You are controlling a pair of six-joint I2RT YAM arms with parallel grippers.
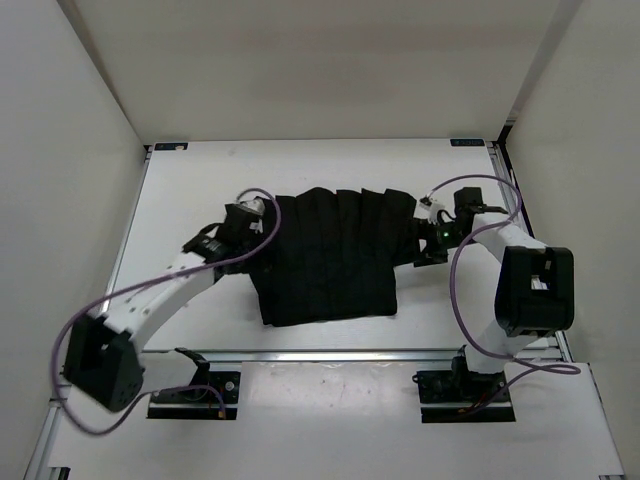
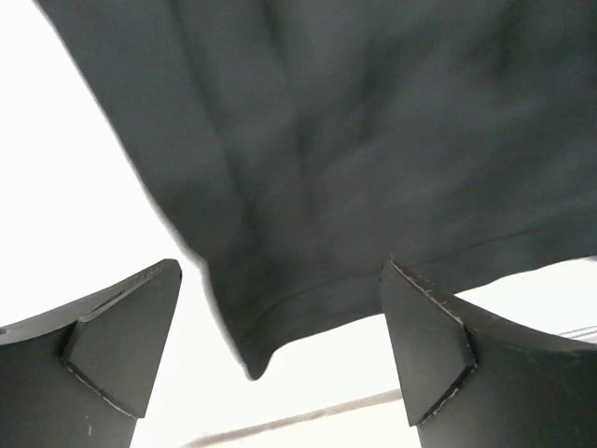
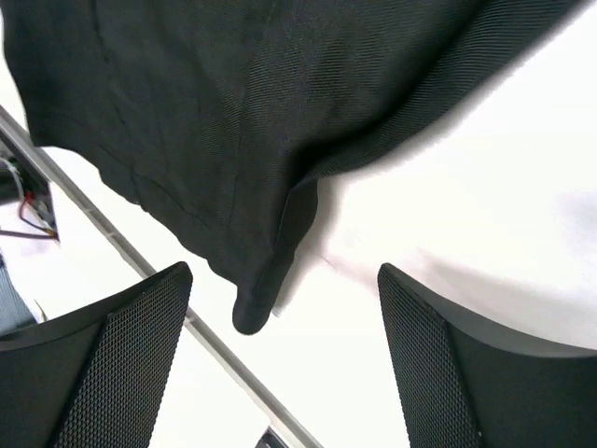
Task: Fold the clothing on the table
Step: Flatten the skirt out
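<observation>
Black fingers (image 2: 112,350) of our left gripper (image 2: 282,275) stand wide apart at the bottom of the left wrist view, nothing between them. A hemmed, slightly blurred corner of the clothing (image 2: 373,140) shows just beyond the tips, over the white table (image 2: 75,187). Our right gripper (image 3: 284,280) is likewise spread wide and empty, its mesh-textured pads (image 3: 121,364) flanking another corner of the same black cloth. From above, we see the garment lying as a roughly rectangular dark mass at mid-table, ribbed with creases, the left gripper at its upper left edge and the right at its upper right. Purple cables (image 1: 75,320) loop beside both.
</observation>
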